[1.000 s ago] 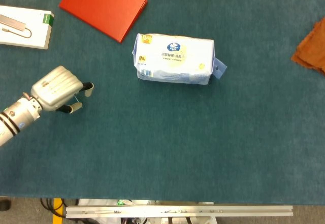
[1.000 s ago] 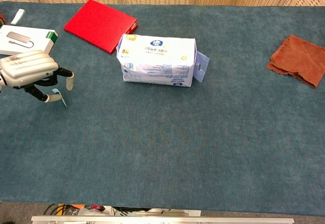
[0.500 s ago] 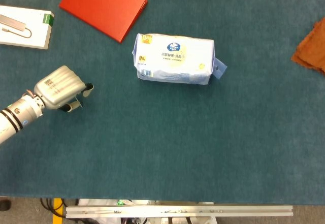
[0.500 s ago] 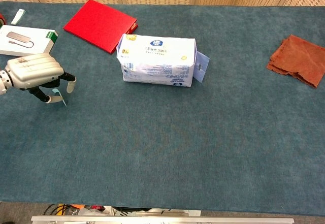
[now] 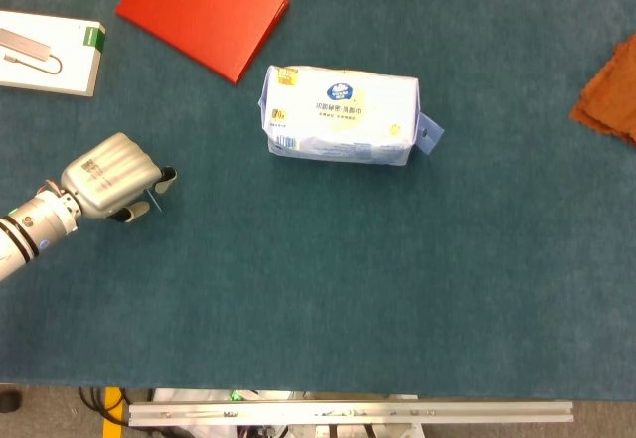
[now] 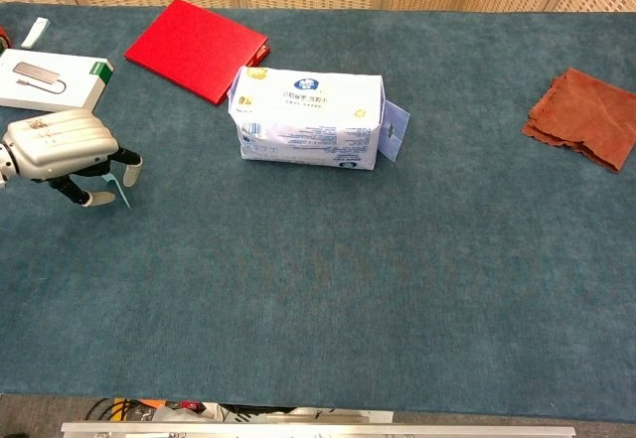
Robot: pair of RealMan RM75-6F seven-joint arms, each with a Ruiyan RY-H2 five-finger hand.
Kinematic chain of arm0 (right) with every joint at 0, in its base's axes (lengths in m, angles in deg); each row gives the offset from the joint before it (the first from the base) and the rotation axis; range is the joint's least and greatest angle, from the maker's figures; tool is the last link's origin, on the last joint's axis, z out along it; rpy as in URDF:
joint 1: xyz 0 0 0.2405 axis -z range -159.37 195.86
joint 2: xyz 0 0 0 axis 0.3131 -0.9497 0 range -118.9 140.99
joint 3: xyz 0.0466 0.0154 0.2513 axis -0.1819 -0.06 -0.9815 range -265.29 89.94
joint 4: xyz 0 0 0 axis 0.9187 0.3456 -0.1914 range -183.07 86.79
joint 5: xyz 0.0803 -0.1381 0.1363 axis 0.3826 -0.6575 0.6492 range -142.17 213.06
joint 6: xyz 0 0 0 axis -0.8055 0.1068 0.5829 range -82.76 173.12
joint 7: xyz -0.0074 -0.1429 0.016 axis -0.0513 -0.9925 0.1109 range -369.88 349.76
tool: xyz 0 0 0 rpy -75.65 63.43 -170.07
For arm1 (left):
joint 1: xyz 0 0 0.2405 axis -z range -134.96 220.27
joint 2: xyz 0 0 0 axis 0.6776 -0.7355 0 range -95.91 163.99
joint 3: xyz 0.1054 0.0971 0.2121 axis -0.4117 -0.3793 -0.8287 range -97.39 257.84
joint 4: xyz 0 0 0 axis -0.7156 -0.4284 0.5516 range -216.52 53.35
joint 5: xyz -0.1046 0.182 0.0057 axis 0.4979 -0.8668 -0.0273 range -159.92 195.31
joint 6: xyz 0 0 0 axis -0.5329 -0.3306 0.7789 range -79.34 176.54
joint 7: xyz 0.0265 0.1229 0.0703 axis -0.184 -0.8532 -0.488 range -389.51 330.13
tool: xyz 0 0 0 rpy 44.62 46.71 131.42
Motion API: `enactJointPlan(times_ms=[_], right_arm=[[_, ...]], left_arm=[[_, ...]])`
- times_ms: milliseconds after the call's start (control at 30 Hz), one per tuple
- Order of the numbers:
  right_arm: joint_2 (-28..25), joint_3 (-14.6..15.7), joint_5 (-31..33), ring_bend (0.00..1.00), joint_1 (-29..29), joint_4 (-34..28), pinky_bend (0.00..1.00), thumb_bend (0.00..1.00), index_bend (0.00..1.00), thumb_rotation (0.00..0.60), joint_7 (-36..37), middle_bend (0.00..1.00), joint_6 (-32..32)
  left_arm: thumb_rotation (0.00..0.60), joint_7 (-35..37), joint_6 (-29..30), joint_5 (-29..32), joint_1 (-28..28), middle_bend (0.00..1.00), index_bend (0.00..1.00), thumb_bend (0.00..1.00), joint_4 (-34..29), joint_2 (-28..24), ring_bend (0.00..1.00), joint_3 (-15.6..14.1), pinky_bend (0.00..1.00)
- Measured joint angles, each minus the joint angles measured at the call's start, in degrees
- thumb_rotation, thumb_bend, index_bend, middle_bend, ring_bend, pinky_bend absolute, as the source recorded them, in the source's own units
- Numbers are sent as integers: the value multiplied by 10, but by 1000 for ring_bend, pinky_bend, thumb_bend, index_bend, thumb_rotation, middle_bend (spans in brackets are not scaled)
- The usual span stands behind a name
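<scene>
One hand is in view, the left hand (image 5: 109, 177), low over the blue cloth-covered table (image 5: 328, 289), well to the left of the tissue pack (image 5: 340, 116). Its fingers are curled under, and a small pale blue slip (image 6: 122, 191) sticks out beneath them; whether the hand pinches this slip or merely sits over it cannot be told from either view. The fingertips are in plain view past the front of the hand.

The tissue pack is a sealed white and blue wrapper, lying on its long side, with a small blue tab at its right end; its contents are not visible. It lies apart from the hand, untouched.

Up and left of the pack lies a red folder (image 5: 203, 14), closed and flat. Further left of the pack, above the hand, sits a white box (image 5: 50, 53) with a green end, cut off by the frame edge in the head view. Far right of the pack, a rust-brown cloth (image 6: 583, 116) lies crumpled, also cut off in the head view
</scene>
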Motion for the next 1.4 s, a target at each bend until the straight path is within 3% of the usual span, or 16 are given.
enactJointPlan(times_ms=[767,1400], right_arm=[[-2,0,0,218,5,-19,257,298,162,600,-22,269,-8],[-5,1,2,218,11,-17,257,298,161,600,-14,269,-13]], left_arm=[[600,35,11,5,-4,1000,506,293,70,43,1000,-24,977],[600,38,10,11,2,1000,568,405,86,63,1000,-29,977]])
